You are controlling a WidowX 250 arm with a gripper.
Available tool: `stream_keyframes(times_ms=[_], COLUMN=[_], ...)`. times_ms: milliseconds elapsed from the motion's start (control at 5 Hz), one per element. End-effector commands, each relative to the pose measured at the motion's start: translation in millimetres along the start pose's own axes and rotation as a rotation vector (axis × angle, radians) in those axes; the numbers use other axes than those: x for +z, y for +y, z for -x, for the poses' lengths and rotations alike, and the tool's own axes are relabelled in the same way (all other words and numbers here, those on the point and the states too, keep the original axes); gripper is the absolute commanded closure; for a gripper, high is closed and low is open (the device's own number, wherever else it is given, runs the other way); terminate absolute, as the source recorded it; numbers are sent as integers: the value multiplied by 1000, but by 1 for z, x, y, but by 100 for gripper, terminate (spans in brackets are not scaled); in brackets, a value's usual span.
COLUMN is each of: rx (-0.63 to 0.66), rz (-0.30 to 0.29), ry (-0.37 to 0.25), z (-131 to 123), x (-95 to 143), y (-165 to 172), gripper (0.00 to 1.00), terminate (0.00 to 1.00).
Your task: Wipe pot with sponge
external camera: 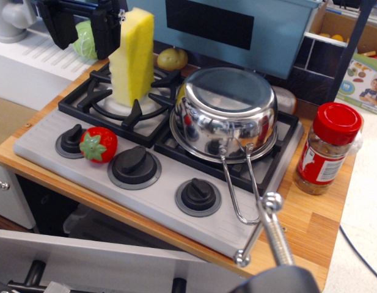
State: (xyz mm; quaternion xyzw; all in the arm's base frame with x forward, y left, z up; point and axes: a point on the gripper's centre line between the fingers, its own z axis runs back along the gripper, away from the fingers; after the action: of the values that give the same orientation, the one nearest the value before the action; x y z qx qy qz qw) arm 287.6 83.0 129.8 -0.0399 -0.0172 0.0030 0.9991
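Observation:
The shiny steel pot (228,116) sits on the right burner of the toy stove (47,131), its wire loop handle (240,186) pointing toward the front edge. The tall yellow sponge (134,58) stands upright on the left burner. My black gripper (83,30) hangs at the top left, above the back left of the stove. Its two fingers stand wide apart with nothing between them. The right finger (107,30) is right beside the sponge's upper left edge; I cannot tell if it touches. The gripper is well left of the pot.
A potato (172,58) lies behind the sponge. A red tomato (98,144) sits by the left knob. A red-capped spice jar (329,149) stands on the wooden counter at right. A green leafy toy (85,41) shows behind the gripper. A metal rod (275,229) rises in the foreground.

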Motion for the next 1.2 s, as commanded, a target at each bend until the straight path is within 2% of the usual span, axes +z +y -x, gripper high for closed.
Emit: stream_keyframes(times_ms=[0,200,400,600,800,1000], rx=[0,43,63,73,88,79], rz=[0,16,68,80,58,45], ry=[0,-38,-30,-55,-53,-52], z=[0,-23,-41,-56,-71,-76], x=[0,14,33,38,27,9], y=[0,2,9,5,2,-3], gripper=[0,0,0,0,0,0], terminate=[0,0,0,0,0,0])
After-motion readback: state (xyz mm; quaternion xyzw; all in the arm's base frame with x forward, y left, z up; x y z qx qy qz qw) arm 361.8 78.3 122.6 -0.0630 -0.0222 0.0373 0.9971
